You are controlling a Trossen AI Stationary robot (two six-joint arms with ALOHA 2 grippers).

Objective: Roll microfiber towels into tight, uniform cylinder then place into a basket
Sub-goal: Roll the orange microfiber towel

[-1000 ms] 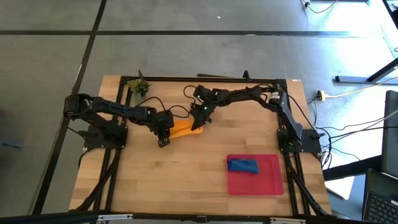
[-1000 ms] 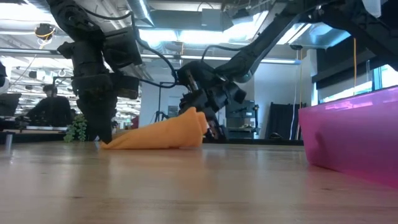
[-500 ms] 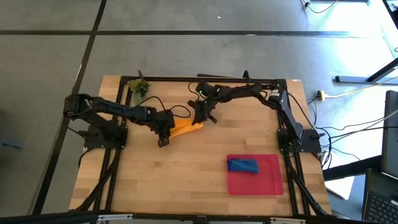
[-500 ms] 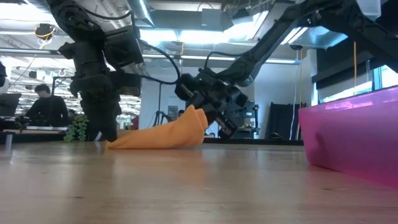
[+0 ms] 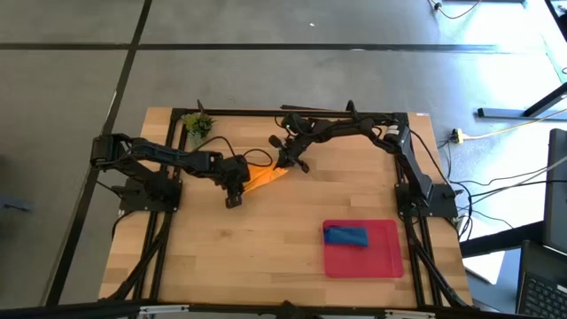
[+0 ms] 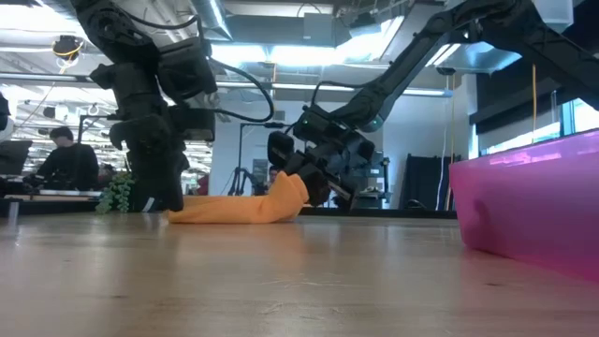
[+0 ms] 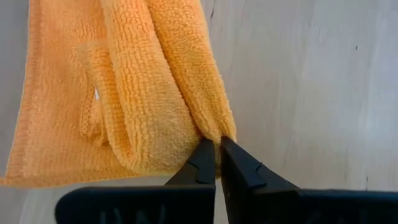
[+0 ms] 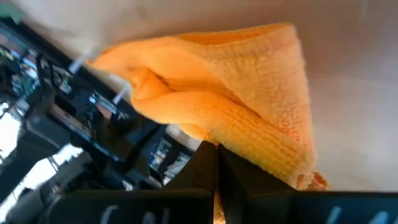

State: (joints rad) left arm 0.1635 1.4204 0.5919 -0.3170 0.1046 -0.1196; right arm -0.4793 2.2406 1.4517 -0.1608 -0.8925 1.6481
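Mid-table, the left gripper and right gripper each pinch an edge of the folded, looped-pile orange towel; the rolled blue towel lies in the red tray.

One towel lies mid-table between both tools; the other towel lies in the basket.

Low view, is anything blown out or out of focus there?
Low view: ceiling lights glare white, the near red tray is soft and washed pinkish, the orange towel is fairly sharp. High view: bright window glare at the floor's top right corner.
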